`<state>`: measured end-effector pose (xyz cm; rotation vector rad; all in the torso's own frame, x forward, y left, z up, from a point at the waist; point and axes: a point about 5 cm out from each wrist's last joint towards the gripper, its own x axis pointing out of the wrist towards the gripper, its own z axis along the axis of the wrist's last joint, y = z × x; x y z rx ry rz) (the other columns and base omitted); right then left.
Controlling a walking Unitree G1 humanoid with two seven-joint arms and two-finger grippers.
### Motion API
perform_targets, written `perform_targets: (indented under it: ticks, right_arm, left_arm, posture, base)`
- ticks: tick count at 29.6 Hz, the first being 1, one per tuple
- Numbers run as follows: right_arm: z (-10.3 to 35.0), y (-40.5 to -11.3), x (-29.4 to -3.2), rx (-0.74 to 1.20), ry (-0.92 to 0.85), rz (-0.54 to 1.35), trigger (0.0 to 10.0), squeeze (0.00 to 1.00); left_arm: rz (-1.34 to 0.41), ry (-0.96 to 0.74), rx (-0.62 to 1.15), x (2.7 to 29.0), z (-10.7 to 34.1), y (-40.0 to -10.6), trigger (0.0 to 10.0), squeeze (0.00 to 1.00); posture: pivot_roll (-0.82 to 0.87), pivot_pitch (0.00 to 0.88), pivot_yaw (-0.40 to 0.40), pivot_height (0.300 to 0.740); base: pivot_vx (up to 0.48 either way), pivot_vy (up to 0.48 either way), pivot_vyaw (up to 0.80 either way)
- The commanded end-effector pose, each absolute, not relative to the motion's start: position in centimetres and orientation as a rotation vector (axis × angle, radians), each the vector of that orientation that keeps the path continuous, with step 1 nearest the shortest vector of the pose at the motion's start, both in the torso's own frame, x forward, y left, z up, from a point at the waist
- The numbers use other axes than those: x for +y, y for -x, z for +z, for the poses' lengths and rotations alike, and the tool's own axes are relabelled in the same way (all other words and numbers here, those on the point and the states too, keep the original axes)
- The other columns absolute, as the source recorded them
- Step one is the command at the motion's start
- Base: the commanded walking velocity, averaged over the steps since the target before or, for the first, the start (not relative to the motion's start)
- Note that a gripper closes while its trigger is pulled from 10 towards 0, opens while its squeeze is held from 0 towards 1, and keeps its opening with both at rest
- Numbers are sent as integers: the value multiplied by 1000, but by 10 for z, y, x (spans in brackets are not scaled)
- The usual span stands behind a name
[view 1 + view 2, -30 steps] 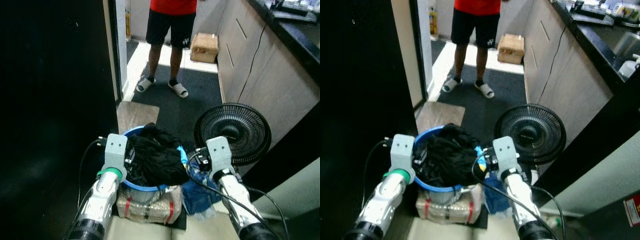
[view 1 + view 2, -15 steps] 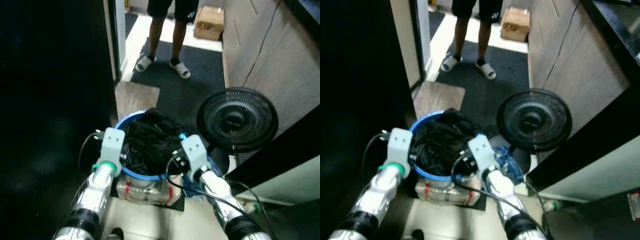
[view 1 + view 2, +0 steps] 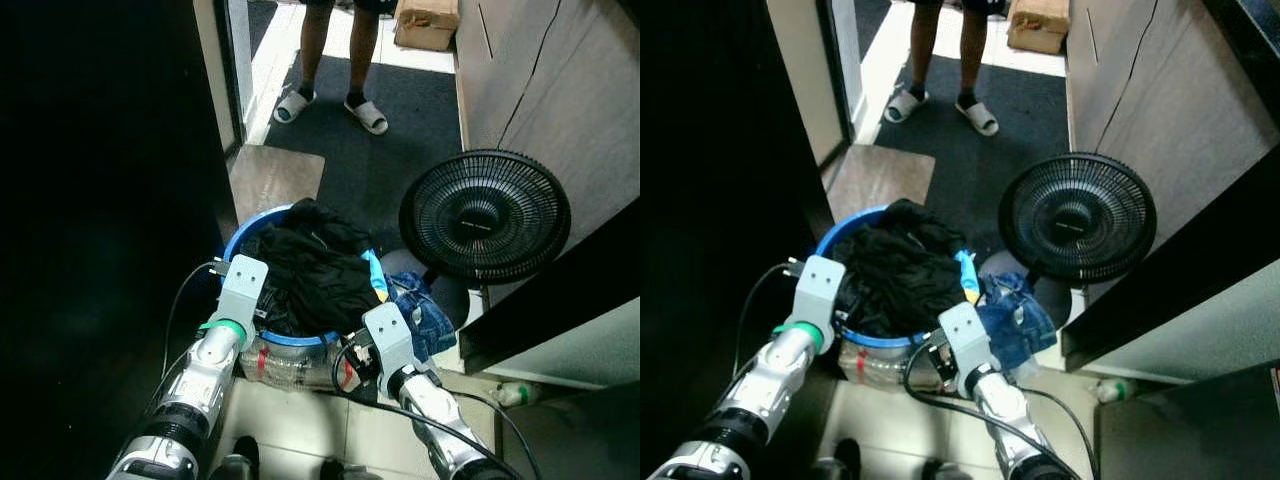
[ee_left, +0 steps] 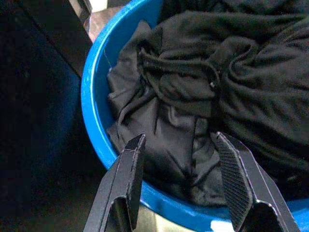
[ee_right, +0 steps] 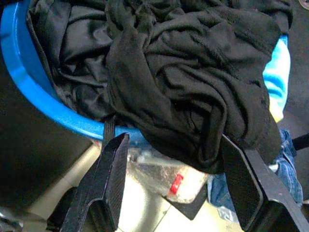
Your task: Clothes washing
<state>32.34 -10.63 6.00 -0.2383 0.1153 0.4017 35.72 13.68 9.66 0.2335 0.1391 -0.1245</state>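
Note:
A blue basin heaped with black clothes stands on the floor in front of me. My left gripper hovers open over the basin's left rim, with its fingers spread above the black fabric. On the near right side of the basin my right gripper is also open, just above the hanging clothes and the blue rim. Neither gripper holds anything. A light blue cloth peeks out at the basin's right edge.
The basin rests on a clear wrapped package. Jeans lie to its right beside a black floor fan. A person's legs in slippers stand beyond on a dark mat. A dark wall is left, cabinets right, a bottle on the floor.
The camera has tilted down and come nearer the basin. My right arm has dropped lower, to the basin's near right side. The left gripper stays at the left rim.

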Motion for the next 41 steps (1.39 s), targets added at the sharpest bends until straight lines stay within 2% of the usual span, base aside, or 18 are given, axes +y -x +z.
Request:
perform_targets:
  ticks: [1,7,16,27,30,41]
  right_arm:
    - [55,-323,-107,140,205,376,10000,0]
    - [79,-351,-104,137,95,246,10000,0]
    - [113,-376,-91,119,66,256,10000,0]
    - [114,-375,-69,164,75,358,10000,0]
    - [108,-372,-65,195,92,383,10000,0]
    - [84,-360,-65,274,112,408,10000,0]
  left_arm:
    - [-127,-244,175,140,87,-353,10000,0]
    - [-88,-234,137,151,95,-355,10000,0]
    - [-28,-220,97,164,103,-350,10000,0]
    - [16,-212,96,173,101,-337,10000,0]
    - [44,-208,95,180,103,-328,10000,0]
    - [72,-214,114,187,105,-308,10000,0]
  posture:
    - [38,362,22,740]
    - [99,363,3,740]
    - [172,369,-36,740]
    - [211,420,-61,740]
    - [245,485,-71,740]
    - [268,530,-75,740]
  base:
    - [0,0,0]
    - [0,0,0]
    - [0,0,0]
    - [0,0,0]
    - [0,0,0]
    - [0,0,0]
